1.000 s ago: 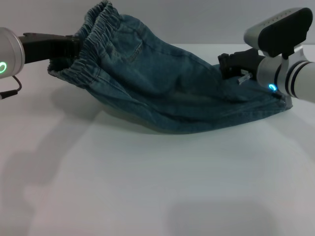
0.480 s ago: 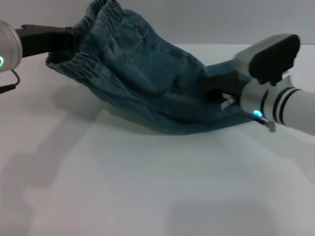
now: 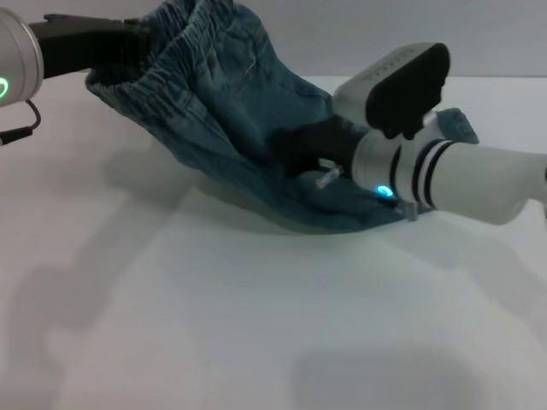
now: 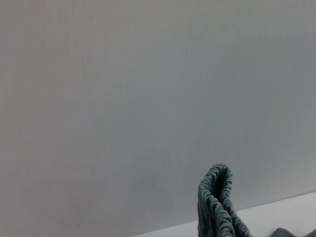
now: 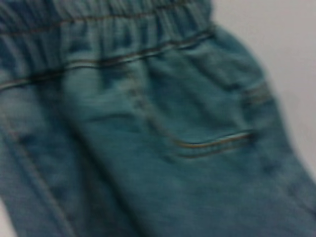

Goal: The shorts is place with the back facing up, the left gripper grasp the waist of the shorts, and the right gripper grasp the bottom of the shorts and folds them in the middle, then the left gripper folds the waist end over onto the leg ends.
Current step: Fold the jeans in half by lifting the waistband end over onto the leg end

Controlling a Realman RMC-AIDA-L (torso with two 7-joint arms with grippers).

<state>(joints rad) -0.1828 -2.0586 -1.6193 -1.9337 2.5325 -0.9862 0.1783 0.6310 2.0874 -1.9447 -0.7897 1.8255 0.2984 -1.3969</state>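
Observation:
The blue denim shorts (image 3: 231, 111) hang from their gathered waist (image 3: 171, 64), which my left gripper (image 3: 128, 49) holds shut and raised at the far left. From there the cloth slopes down to the table. My right gripper (image 3: 299, 147) is over the middle of the shorts, shut on denim from the bottom end; the hems themselves are hidden under it. A bit of denim (image 3: 461, 124) shows behind the right arm. The waist (image 4: 217, 202) stands ruffled in the left wrist view. The right wrist view shows the waist (image 5: 98, 54) and a pocket (image 5: 217, 143) close up.
The white table (image 3: 256, 325) spreads in front of the shorts, with a pale wall behind. The thick right arm (image 3: 461, 179) lies across the right side, low over the table.
The right gripper has travelled left, from the shorts' right end to their middle, drawing the bottom end with it. The left gripper has lifted the waist slightly higher.

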